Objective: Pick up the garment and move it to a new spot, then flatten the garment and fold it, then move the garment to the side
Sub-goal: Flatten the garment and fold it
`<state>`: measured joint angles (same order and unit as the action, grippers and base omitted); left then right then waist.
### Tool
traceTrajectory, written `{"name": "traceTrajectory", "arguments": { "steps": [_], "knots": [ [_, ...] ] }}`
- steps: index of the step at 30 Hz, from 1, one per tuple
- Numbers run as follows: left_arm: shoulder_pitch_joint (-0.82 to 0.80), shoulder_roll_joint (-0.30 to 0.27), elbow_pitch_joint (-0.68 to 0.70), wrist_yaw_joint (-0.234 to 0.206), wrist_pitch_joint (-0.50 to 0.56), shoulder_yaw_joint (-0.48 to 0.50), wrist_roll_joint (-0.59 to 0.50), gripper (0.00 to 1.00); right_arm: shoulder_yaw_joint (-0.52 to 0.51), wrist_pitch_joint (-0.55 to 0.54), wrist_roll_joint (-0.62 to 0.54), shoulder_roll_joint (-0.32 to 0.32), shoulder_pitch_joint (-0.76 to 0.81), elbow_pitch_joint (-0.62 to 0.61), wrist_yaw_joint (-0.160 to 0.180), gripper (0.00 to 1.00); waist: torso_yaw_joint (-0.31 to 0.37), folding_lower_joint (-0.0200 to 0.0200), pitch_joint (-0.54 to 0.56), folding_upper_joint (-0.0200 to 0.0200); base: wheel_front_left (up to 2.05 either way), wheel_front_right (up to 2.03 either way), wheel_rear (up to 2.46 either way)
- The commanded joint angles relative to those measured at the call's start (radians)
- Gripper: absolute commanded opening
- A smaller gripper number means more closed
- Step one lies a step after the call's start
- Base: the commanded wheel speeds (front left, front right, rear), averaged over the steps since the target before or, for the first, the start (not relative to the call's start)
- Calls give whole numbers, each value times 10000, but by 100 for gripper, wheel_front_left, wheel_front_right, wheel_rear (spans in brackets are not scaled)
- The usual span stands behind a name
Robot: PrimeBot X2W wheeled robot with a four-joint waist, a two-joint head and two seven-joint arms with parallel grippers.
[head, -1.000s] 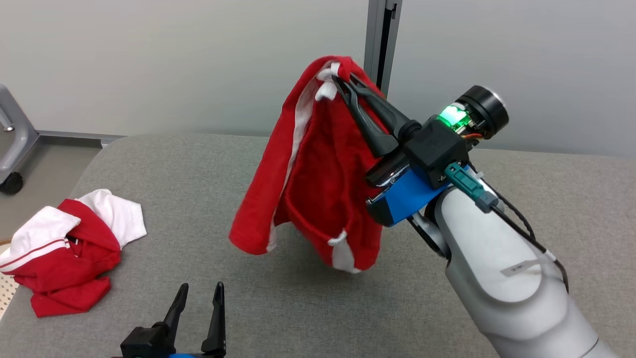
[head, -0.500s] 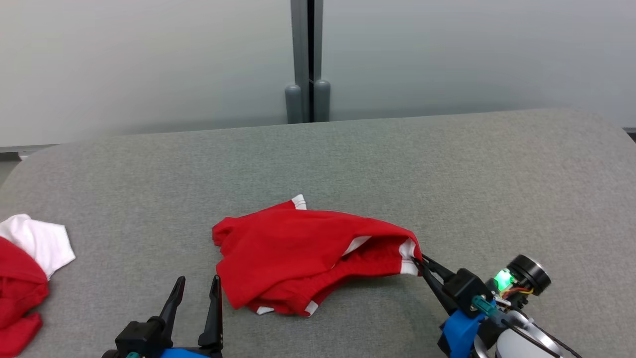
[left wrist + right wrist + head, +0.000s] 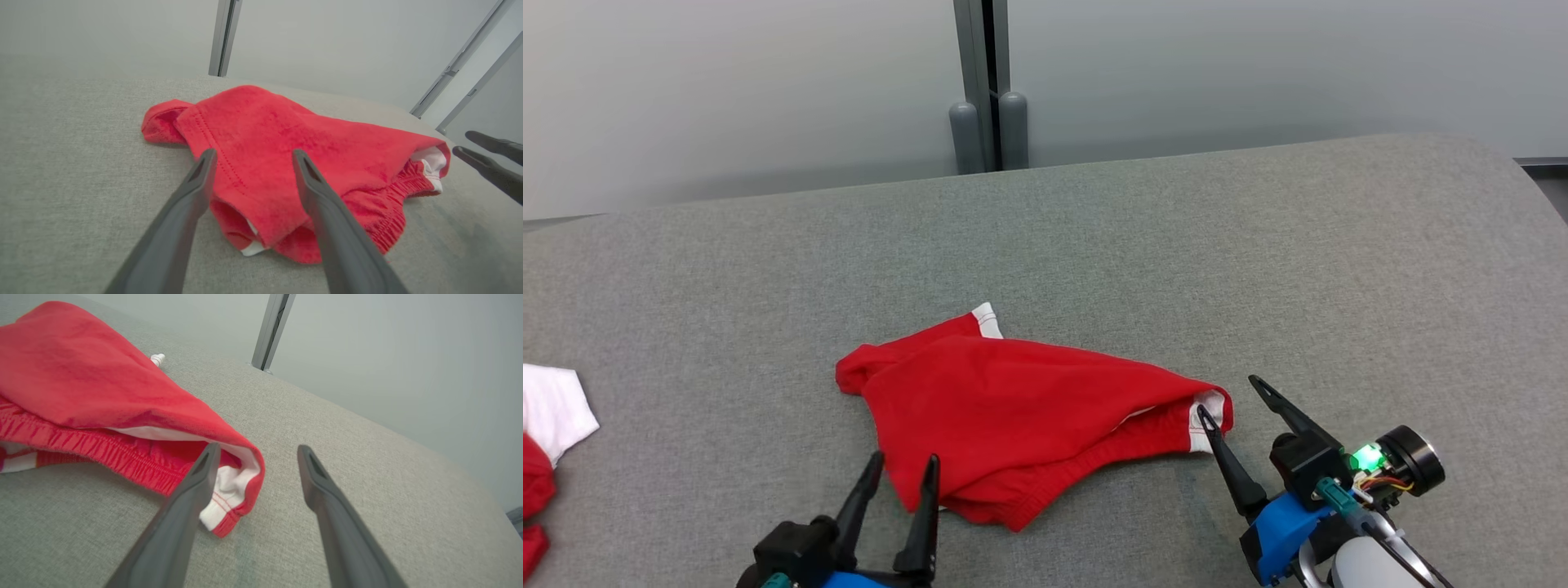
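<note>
Red garment (image 3: 1013,416) lies crumpled; head view adds another garment (image 3: 547,412) far left.

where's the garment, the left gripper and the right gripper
garment (image 3: 1029,408), head view, middle of the red cloth
left gripper (image 3: 905,457), head view, midway between its fingertips
right gripper (image 3: 1227,394), head view, midway between its fingertips

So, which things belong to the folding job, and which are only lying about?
For the job: red garment, crumpled on the grey table; right gripper, open at its white-trimmed corner; left gripper, open at its near edge.
Lying about: red and white clothes, far left; grey post behind the table.
</note>
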<state>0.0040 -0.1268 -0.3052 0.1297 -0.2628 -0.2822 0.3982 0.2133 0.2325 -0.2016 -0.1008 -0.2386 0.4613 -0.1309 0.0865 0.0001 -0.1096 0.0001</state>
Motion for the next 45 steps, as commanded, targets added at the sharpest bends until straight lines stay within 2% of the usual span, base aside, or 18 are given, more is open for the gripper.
{"name": "traceTrajectory", "arguments": {
  "steps": [1,12,19,20,25,30,31,36,41,45],
  "knots": [
    [148,-109,79,18,-30,-299,250,100,-157,112,-127,108,160,-50,3,100,-74,-1,-17,-1,0,0,0],
    [178,-250,-333,18,-30,-1187,1895,100,-334,297,-395,454,72,111,3,100,-235,-1,-54,-1,0,0,0],
    [-320,-496,-360,18,-30,-1761,2239,100,-334,327,-402,487,74,140,3,100,-51,-1,-95,-1,0,0,0],
    [-362,-565,-305,18,-30,-1921,2192,0,-366,328,-375,495,178,155,3,100,5,-1,-56,-1,0,0,0],
    [-460,-589,259,18,-30,-1789,1948,0,-569,336,-115,497,499,253,3,100,-91,-1,197,-1,0,0,0],
    [-509,-540,1193,18,-31,-1757,1540,0,-823,336,206,498,918,359,3,100,-633,-1,526,-1,0,0,0],
    [-501,-497,1583,18,-30,-1745,1402,0,-911,335,331,497,1101,415,1,100,-991,-1,683,-1,0,0,0],
    [-401,-476,2022,18,-30,-1757,1290,0,-991,335,649,486,1341,508,3,100,-1642,-1,933,-1,0,0,0],
    [-200,-582,1929,18,-30,-1538,1120,0,-919,336,850,487,1325,561,3,100,-2034,-1,997,-1,0,0,0],
    [-296,-725,1276,18,-31,-1205,1040,0,-656,336,954,482,1083,518,3,100,-1798,-1,785,-1,0,0,0]
  ]
}}
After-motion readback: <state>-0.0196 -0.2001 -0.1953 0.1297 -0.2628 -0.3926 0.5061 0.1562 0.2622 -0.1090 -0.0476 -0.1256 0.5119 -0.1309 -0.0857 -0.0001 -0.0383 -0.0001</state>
